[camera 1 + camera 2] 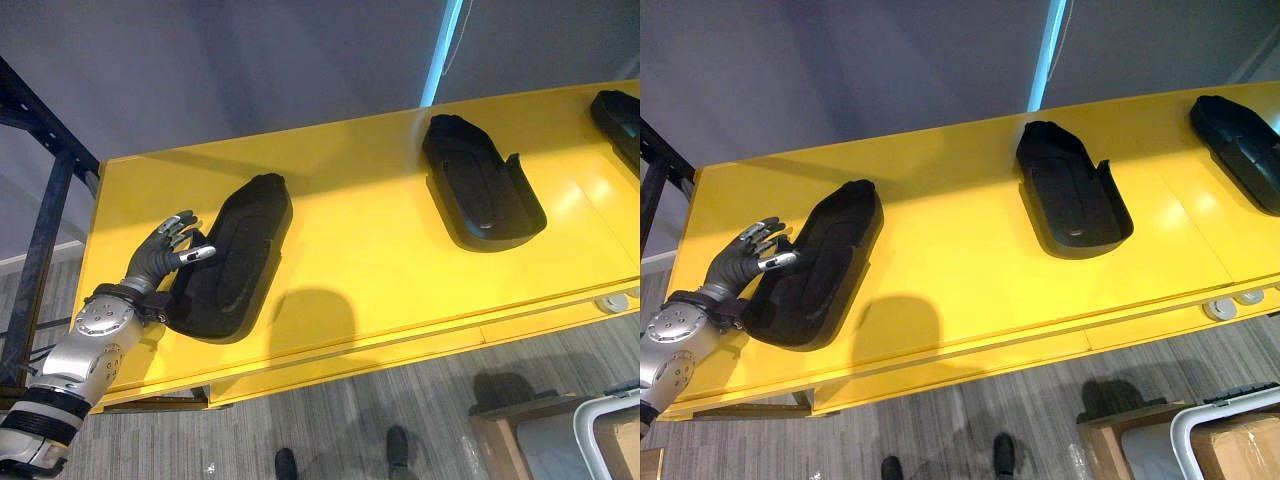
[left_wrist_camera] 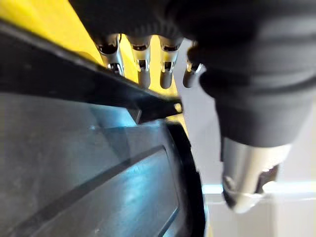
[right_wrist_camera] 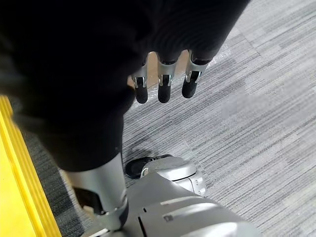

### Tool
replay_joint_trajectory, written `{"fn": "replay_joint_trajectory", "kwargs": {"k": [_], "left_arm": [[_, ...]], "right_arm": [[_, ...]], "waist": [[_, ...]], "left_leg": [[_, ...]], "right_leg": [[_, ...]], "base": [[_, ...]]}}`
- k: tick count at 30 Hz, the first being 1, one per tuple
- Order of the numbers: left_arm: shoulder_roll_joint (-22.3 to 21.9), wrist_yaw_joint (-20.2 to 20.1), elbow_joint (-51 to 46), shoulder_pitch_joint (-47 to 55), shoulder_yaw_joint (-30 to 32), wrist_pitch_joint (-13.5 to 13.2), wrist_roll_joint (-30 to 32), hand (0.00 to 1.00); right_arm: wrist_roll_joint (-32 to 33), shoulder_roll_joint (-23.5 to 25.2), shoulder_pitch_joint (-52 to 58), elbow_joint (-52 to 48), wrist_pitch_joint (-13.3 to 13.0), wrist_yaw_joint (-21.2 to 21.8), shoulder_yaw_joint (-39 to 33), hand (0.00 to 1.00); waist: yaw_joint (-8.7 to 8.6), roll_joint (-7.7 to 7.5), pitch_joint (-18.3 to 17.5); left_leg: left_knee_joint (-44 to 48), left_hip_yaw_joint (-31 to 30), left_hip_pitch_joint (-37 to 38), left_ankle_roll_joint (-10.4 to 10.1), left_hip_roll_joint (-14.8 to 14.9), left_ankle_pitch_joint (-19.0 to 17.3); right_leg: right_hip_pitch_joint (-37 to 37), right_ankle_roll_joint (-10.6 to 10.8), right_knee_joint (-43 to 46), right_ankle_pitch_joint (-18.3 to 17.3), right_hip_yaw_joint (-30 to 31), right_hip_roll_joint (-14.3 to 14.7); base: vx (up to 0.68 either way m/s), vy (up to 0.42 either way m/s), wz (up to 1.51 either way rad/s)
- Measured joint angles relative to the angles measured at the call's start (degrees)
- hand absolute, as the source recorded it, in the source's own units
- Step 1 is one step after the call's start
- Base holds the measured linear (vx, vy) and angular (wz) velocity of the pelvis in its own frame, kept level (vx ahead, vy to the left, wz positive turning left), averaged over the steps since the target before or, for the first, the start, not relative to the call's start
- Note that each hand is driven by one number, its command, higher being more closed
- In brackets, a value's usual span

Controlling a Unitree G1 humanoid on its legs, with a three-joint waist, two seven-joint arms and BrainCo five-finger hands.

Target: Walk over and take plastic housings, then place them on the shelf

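We are counting three black plastic housings lying apart on one yellow shelf (image 1: pixel 370 270), left housing (image 1: pixel 225 255), middle housing (image 1: pixel 480 185), right housing (image 1: pixel 620 115), our left hand (image 1: pixel 165 250) touching the left housing's rim, fingers nearly straight and clasping nothing, our right hand (image 3: pixel 164 81) hanging loose-fingered and empty above grey floor (image 3: pixel 256 98)

— What does the shelf (image 1: pixel 380 270) look like from your end?
— I see a smooth, glossy yellow top that throws back the light. The nearest housing (image 1: pixel 235 250) looks like black matt plastic outside; my left wrist view shows its inside smoother, with a dull sheen.
— And the left hand (image 1: pixel 157 256)?
— Bare silver metal fingers (image 2: pixel 142 69), dark ribbed cover. The floor (image 3: pixel 256 113) I read as grey ribbed carpet.
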Motion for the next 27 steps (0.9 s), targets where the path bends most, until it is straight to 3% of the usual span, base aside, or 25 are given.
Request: {"fn": "replay_joint_trajectory", "kwargs": {"k": [7, 12, 17, 20, 21, 22, 25, 27], "left_arm": [[-12.0, 7.3, -2.0, -0.5, 4.2, -2.8, -6.3, 0.0], [-22.0, 10.2, -13.3, 4.2, 10.6, -3.9, -6.1, 0.0], [-28.9, 10.8, -20.7, 14.6, 17.9, -4.0, 0.8, 0.0], [-32.4, 10.6, -24.5, 19.9, 22.3, -4.1, 6.1, 0.0], [-34.2, 10.6, -25.9, 21.6, 24.2, -4.2, 10.6, 0.0], [-36.7, 11.4, -27.4, 22.6, 25.8, -4.2, 16.2, 1.0], [-41.7, 14.0, -32.5, 24.9, 25.8, -5.0, 24.6, 1.0], [-43.4, 14.6, -38.7, 29.6, 22.6, -8.1, 31.0, 1.0]], "right_arm": [[0.0, 0.1, -0.1, 0.0, 0.1, -0.1, -0.1, 0.0], [0.1, 0.4, -0.1, -0.1, 0.1, -0.4, -0.4, 0.0], [0.0, 0.4, 0.3, 0.4, 0.1, -0.3, -2.5, 0.0], [-0.2, 0.3, 1.1, 0.9, 0.0, -0.2, -4.5, 0.0], [-0.2, 0.2, 1.2, 1.7, 0.0, -0.1, -4.7, 0.0], [-0.2, 0.2, 1.3, 2.2, -0.2, -0.1, -5.2, 0.0], [-0.2, 0.3, 1.5, 2.7, -0.6, -0.1, -5.7, 0.0], [-0.2, 0.6, 1.8, 2.7, -1.7, -0.4, -5.6, 0.0]], "waist": [[-0.35, 0.04, 0.0], [-0.46, 0.18, -0.1], [-0.28, 1.58, -1.2], [0.99, 2.47, -2.3], [1.3, 2.47, -2.9], [1.82, 2.44, -3.4], [2.3, 2.42, -3.7], [2.29, 2.36, -3.8]], "left_leg": [[-0.7, -0.4, 0.1, 0.2, -0.1, 0.3], [-0.6, -0.3, 0.2, 0.2, -0.1, 0.4], [-0.5, -0.2, 1.2, 0.2, -0.1, 0.4], [-0.5, -0.3, 1.8, 0.2, 0.0, 0.3], [-0.5, -0.3, 1.8, 0.1, 0.0, 0.3], [-0.6, -0.4, 1.8, 0.1, 0.0, 0.3], [-0.7, -1.2, 1.4, -0.3, -0.1, -0.1], [-0.7, -1.6, 1.2, -0.4, -0.2, -0.1]], "right_leg": [[0.2, -0.2, -0.7, 0.2, -0.4, 0.0], [0.5, -0.2, -1.2, 0.2, -0.1, 0.0], [1.3, 0.1, -1.2, -0.2, 0.3, 0.1], [1.9, 0.5, -1.0, -0.9, 0.2, 0.1], [1.9, 0.7, -0.9, -1.1, 0.1, 0.1], [1.9, 0.8, -0.9, -1.2, 0.1, 0.1], [2.0, 0.9, -0.8, -1.3, 0.0, 0.1], [1.9, 1.0, -0.8, -1.3, 0.1, 0.0]], "base": [[0.01, 0.005, 0.0], [0.03, 0.019, -0.04], [0.02, 0.008, -0.03], [-0.01, 0.019, 0.04], [-0.02, 0.022, 0.05], [-0.02, 0.025, 0.06], [-0.03, 0.037, 0.11], [-0.02, 0.035, 0.09]]}}
